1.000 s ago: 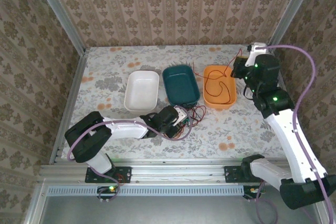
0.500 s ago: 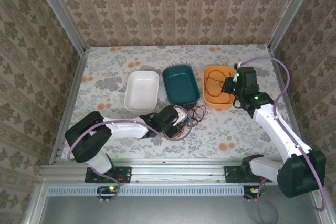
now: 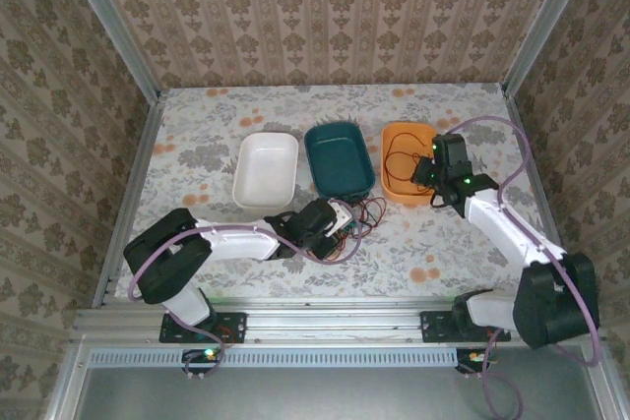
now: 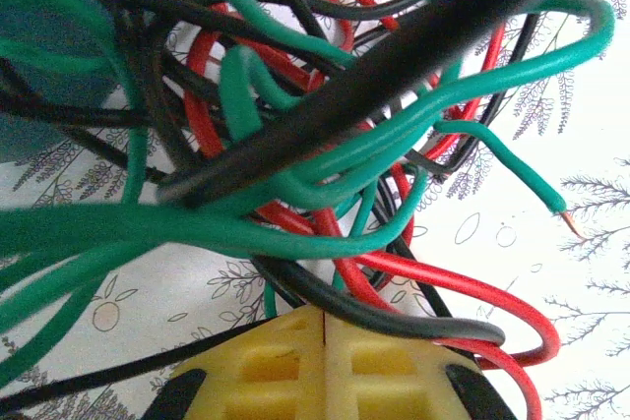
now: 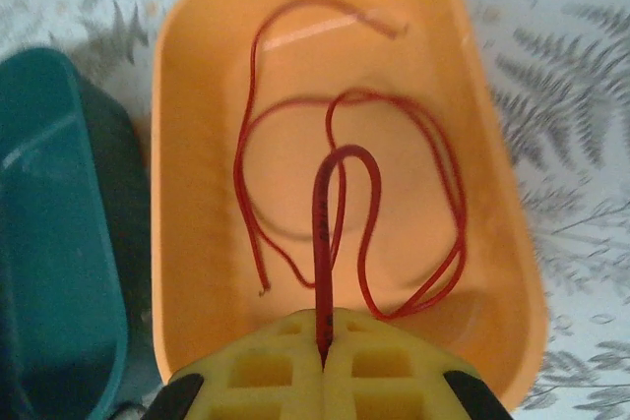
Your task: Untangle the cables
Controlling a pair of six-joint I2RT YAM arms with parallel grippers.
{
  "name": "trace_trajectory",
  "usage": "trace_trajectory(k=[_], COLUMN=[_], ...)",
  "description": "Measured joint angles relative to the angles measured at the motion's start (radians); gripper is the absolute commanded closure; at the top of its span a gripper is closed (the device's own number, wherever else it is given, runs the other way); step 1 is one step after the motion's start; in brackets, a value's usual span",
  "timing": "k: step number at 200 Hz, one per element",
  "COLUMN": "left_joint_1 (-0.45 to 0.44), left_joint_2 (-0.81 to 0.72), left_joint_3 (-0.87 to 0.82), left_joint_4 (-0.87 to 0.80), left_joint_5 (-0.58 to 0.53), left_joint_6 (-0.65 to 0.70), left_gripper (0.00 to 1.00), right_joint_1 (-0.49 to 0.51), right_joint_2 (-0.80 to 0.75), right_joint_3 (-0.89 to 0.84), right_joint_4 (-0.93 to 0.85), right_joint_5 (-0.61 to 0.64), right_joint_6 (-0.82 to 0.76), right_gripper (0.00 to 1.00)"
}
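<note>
- We see the right gripper (image 5: 325,341) pinching a thin red wire (image 5: 322,243) over the orange plastic tray (image 5: 492,272).
- The left gripper (image 4: 323,336) is closed at the tangled red, green, black wires (image 4: 246,233).

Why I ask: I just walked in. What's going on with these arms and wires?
Two robot arms are untangling cables. The right gripper is shut on a red cable whose loops lie in the orange tray. The left gripper, shut, sits at the tangle of red, green and black cables on the table near the teal tray; whether it pinches one is unclear.
</note>
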Motion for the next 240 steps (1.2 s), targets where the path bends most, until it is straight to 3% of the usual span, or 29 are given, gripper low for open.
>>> trace_trajectory(k=[64, 75, 92, 115, 186, 240], left_joint_1=[-0.015, -0.017, -0.017, -0.017, -0.017, -0.017], left_joint_2=[0.000, 0.000, 0.000, 0.000, 0.000, 0.000], left_joint_3=[0.000, 0.000, 0.000, 0.000, 0.005, 0.011], left_joint_4=[-0.003, -0.003, -0.004, -0.005, -0.013, -0.014], left_joint_5=[-0.023, -0.026, -0.026, -0.027, -0.027, -0.026], left_joint_6=[0.000, 0.000, 0.000, 0.000, 0.001, 0.001], left_gripper=[1.00, 1.00, 1.00, 1.00, 1.00, 1.00], right_joint_1=[0.000, 0.000, 0.000, 0.000, 0.016, 0.193], right_joint_2=[0.264, 0.274, 0.274, 0.257, -0.058, -0.133], right_joint_3=[0.096, 0.097, 0.098, 0.098, 0.062, -0.161], right_joint_4=[-0.029, -0.037, -0.051, -0.054, -0.034, 0.024], right_joint_5=[-0.222, -0.228, -0.232, -0.222, -0.141, -0.200], right_joint_6=[0.000, 0.000, 0.002, 0.000, -0.008, 0.006], right_gripper=[0.97, 0.89, 0.65, 0.57, 0.54, 0.58])
